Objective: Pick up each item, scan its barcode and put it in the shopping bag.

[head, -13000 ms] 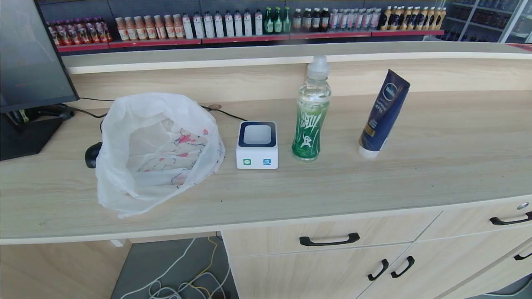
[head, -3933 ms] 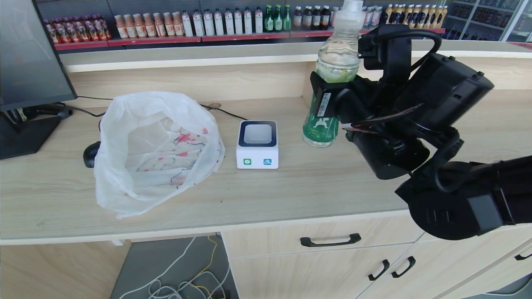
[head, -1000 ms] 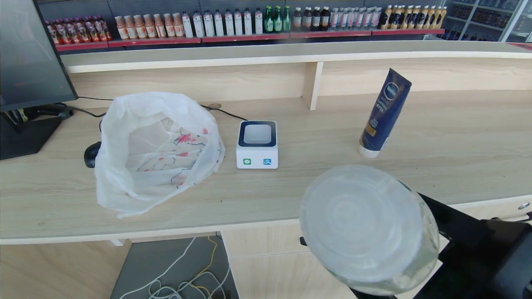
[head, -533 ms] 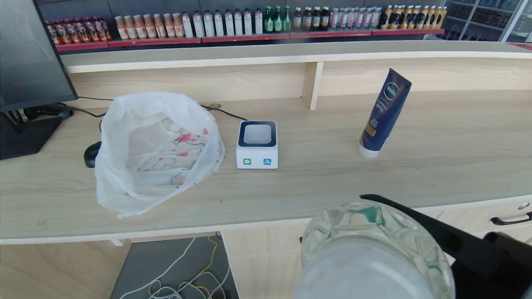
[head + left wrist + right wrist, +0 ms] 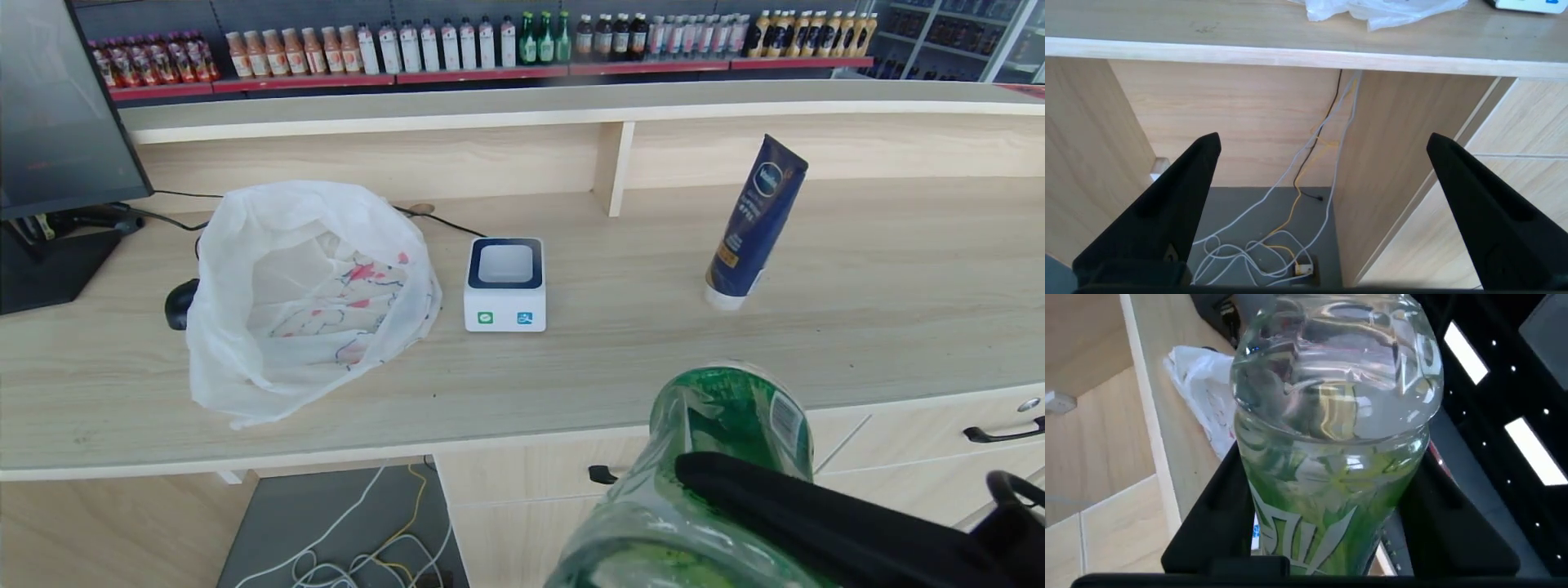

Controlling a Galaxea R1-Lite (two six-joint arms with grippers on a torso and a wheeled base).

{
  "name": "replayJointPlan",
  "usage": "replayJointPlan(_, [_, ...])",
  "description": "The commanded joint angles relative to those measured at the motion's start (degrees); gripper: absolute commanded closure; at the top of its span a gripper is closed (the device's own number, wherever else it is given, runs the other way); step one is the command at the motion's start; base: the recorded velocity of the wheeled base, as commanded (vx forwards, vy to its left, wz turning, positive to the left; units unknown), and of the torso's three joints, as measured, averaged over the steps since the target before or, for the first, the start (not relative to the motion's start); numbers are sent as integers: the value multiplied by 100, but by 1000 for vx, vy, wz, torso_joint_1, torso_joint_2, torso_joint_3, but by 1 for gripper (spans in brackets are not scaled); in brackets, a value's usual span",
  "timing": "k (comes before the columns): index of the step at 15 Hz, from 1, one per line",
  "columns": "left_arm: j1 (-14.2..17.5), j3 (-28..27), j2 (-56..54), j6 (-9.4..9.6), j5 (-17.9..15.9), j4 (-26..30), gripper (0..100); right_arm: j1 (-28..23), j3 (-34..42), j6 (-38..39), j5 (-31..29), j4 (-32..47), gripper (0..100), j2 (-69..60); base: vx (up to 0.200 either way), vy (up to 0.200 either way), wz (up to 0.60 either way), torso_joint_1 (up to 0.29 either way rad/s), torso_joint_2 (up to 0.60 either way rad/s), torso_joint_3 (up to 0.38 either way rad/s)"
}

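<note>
A clear drink bottle with a green label [image 5: 718, 420] is held low at the front right, off the counter's edge, tilted with its barcode side up. My right gripper [image 5: 710, 482] is shut on the bottle [image 5: 1331, 416], one black finger [image 5: 784, 510] lying across it. The white shopping bag [image 5: 302, 286] stands open on the counter's left. Right of it sits the white scanner box [image 5: 504, 283]. A dark blue tube [image 5: 755, 224] stands on its cap at the right. My left gripper [image 5: 1323, 204] is open in front of the counter, nothing between its fingers.
A monitor [image 5: 57, 106] and a black mouse [image 5: 180, 304] are left of the bag. The wooden counter [image 5: 620, 359] has a raised back ledge and drawers with black handles [image 5: 1000, 433] below. Loose cables [image 5: 1282, 237] lie on the floor under it.
The bottle in my right gripper has turned: a second ago its round base faced the head camera, now its green labelled side shows. Bag, scanner and tube have not moved.
</note>
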Motion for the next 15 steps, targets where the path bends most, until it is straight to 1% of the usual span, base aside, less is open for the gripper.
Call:
replayJointPlan(1, [0, 0, 0, -4, 1, -1, 0, 4, 64, -113, 39, -1, 100, -30, 0, 0, 0, 0, 0, 0])
replayJointPlan(2, [0, 0, 0, -4, 1, -1, 0, 56, 187, -227, 30, -1, 100, -83, 0, 0, 0, 0, 0, 0])
replayJointPlan(3, [0, 0, 0, -4, 1, -1, 0, 241, 318, -245, -111, -1, 100, -118, 0, 0, 0, 0, 0, 0])
replayJointPlan(4, [0, 0, 0, -4, 1, -1, 0, 399, 512, -192, -418, -10, 100, -92, 0, 0, 0, 0, 0, 0])
replayJointPlan(5, [0, 0, 0, -4, 1, -1, 0, 540, 626, -113, -515, -10, 100, -57, 0, 0, 0, 0, 0, 0])
replayJointPlan(6, [0, 0, 0, -4, 1, -1, 0, 663, 652, 282, -541, -45, 100, 5, 0, 0, 0, 0, 0, 0])
replayJointPlan(7, [0, 0, 0, -4, 1, -1, 0, 663, 626, 230, -550, -45, 100, -4, 0, 0, 0, 0, 0, 0])
replayJointPlan(12, [0, 0, 0, -4, 1, -1, 0, 654, 661, -561, -647, -45, 100, 5, 0, 0, 0, 0, 0, 0])
replayJointPlan(15, [0, 0, 0, -4, 1, -1, 0, 636, 696, -552, -717, -36, 100, -4, 0, 0, 0, 0, 0, 0])
